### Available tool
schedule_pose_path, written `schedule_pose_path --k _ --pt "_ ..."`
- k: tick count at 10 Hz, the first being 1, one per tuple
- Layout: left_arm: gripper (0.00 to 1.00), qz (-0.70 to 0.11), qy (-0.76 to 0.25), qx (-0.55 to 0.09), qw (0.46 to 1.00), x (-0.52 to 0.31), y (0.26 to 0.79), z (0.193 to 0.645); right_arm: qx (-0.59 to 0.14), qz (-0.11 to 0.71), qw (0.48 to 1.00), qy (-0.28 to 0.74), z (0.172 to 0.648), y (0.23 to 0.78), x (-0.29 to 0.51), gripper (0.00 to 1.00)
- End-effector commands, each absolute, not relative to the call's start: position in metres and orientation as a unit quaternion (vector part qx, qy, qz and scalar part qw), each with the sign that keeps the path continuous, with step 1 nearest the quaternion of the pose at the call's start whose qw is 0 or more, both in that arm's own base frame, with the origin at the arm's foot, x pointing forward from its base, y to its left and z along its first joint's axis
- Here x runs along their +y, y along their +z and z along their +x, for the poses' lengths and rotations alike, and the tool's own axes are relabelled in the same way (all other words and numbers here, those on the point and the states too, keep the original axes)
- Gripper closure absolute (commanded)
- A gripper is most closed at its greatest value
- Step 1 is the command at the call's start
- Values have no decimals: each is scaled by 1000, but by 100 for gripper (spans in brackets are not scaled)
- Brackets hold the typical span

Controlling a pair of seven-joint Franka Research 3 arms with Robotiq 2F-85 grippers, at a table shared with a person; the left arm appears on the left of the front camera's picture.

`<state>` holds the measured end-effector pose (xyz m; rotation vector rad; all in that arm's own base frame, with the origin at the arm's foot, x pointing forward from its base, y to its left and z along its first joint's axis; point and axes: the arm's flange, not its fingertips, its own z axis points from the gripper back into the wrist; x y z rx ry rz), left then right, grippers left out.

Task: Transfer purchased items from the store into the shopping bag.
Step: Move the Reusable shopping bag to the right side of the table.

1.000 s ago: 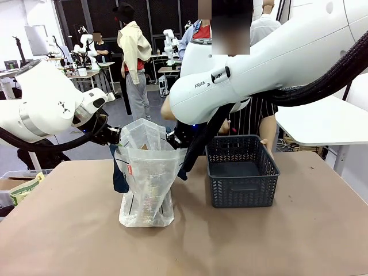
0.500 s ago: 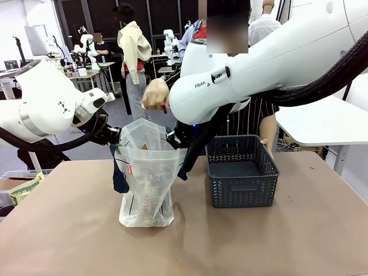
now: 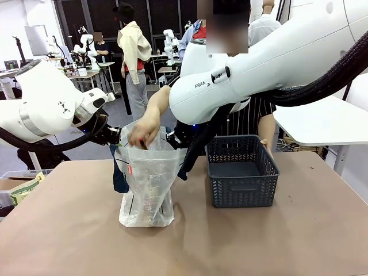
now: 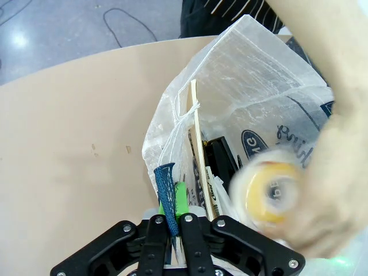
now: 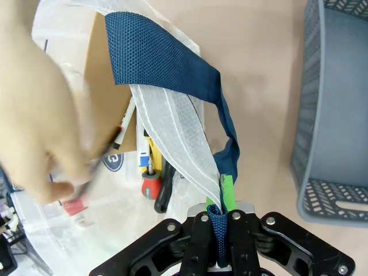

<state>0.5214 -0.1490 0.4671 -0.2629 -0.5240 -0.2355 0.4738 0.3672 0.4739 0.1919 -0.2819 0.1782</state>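
Observation:
The shopping bag (image 3: pixel 146 184) stands upright on the table, held open by its navy straps. My left gripper (image 3: pixel 115 137) (image 4: pixel 172 223) is shut on one strap (image 4: pixel 165 187), and my right gripper (image 3: pixel 175 139) (image 5: pixel 217 230) is shut on the other strap (image 5: pixel 167 63). A person's hand (image 3: pixel 142 133) reaches into the bag's mouth holding a yellow round item (image 4: pixel 267 192), blurred by motion. Inside the bag lie a slim white pack (image 4: pixel 210 185), a dark piece (image 4: pixel 221 154) and a red-handled tool (image 5: pixel 150 184). The store, a dark grey basket (image 3: pixel 241 190), sits to the bag's right.
My right arm (image 3: pixel 270 63) spans the upper right, in front of the person at the table's far side. A white table (image 3: pixel 322 123) stands at the back right. A green-printed pack (image 3: pixel 23 190) lies off the table's left edge. Brown tabletop (image 3: pixel 230 241) stretches in front.
The person's hand, raised above the bag half a second ago, has come down into the bag's mouth with the yellow round item. Both arms have stayed still.

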Motion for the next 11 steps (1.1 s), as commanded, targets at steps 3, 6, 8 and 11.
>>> schedule_pose_path --k 3,6,8,11 --pt "100 -129 -115 -259 950 -147 468 518 -138 98 982 88 473 474 367 100" --pt "100 -129 -115 -259 950 -147 468 518 -138 98 982 88 473 474 367 100" --pt "100 -129 -116 -258 951 -149 467 521 -140 95 982 89 474 474 367 100" --pt "56 -165 -104 -232 953 -162 460 524 -187 106 969 121 474 491 393 100"
